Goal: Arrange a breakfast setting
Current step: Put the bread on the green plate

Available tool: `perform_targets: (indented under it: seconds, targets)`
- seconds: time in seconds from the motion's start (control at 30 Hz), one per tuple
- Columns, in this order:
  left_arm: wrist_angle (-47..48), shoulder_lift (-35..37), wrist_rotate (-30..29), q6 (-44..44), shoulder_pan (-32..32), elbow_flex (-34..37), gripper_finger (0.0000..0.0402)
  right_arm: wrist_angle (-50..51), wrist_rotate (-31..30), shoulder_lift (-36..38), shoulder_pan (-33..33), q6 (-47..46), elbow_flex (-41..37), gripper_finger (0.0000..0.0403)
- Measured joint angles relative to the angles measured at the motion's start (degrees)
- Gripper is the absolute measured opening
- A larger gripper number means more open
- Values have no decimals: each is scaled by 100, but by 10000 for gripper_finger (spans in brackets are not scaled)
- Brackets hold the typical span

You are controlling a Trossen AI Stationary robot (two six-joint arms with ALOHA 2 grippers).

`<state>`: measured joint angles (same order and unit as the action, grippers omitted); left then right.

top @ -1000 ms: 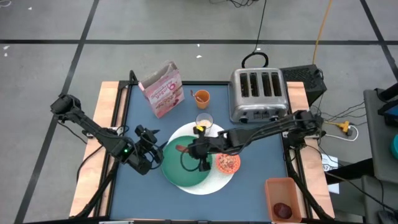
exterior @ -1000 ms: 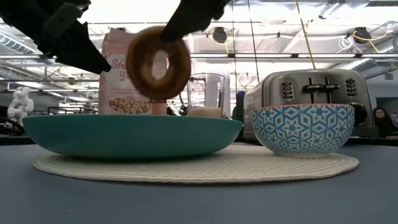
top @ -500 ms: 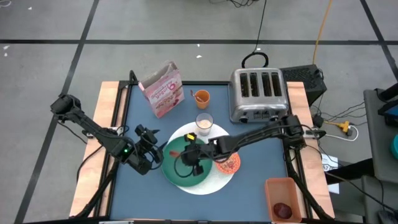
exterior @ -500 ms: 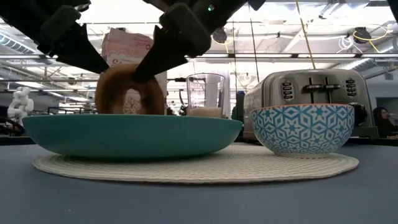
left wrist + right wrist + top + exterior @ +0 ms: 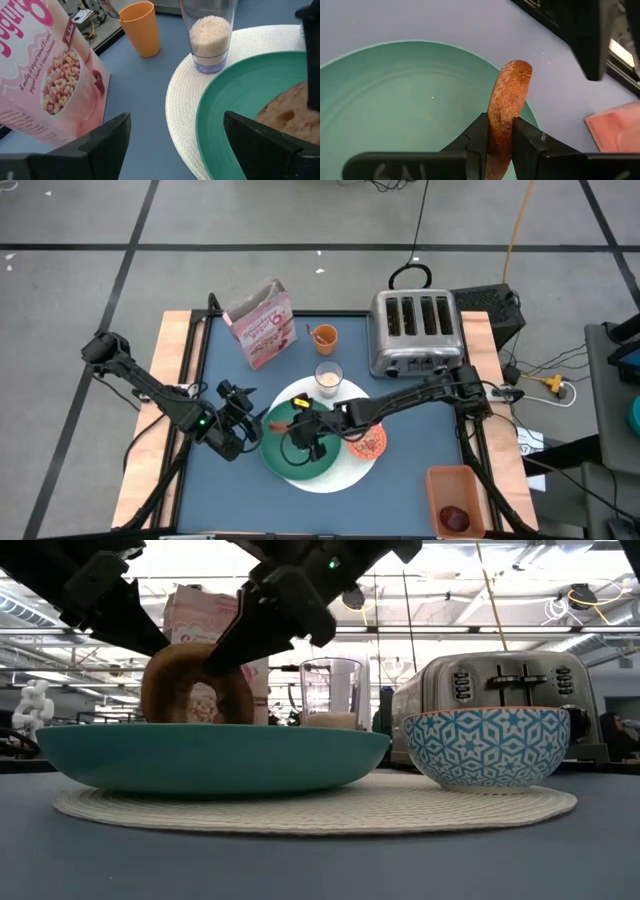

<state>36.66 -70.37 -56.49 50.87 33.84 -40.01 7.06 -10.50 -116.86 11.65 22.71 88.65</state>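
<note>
A brown bagel [image 5: 195, 685] stands on edge over the green plate [image 5: 210, 755], with my right gripper [image 5: 502, 142] shut on it. Its lower edge is hidden behind the plate's rim. The plate lies on the white round mat [image 5: 320, 808], next to the small patterned bowl [image 5: 487, 745] and the glass of pale grains. My left gripper [image 5: 255, 423] waits open at the plate's left edge, touching nothing. Behind stand the pink cereal box [image 5: 45, 75] and the orange cup [image 5: 142, 27]. The dark red fruit [image 5: 455, 517] lies in the orange bin. My right gripper pinches the bagel's ring [image 5: 501, 125] between its two fingers [image 5: 479, 136], one on each flat face. The fingers come from the table's right, slanting down. The bagel stands upright on edge inside the plate; whether it touches the plate's floor I cannot tell.
The silver toaster [image 5: 415, 330] stands at the back right. The orange bin [image 5: 455, 480] sits at the front right corner. Open blue table lies in front of the mat and left of the plate.
My right gripper has come down and toward the table's left with the bagel, rolling its wrist. The bagel has sunk from above the plate's rim to low inside the plate, still on edge.
</note>
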Motion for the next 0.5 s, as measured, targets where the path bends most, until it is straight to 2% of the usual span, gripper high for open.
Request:
perform_targets:
  seconds: [0.3, 0.5]
  targets:
    - [-40, 2, 2, -7, 0, 0, 322, -333, -19, -294, 12, 646, 1, 57]
    - [-43, 2, 0, -17, 0, 0, 321, -278, 2, -302, 9, 459, 1, 57]
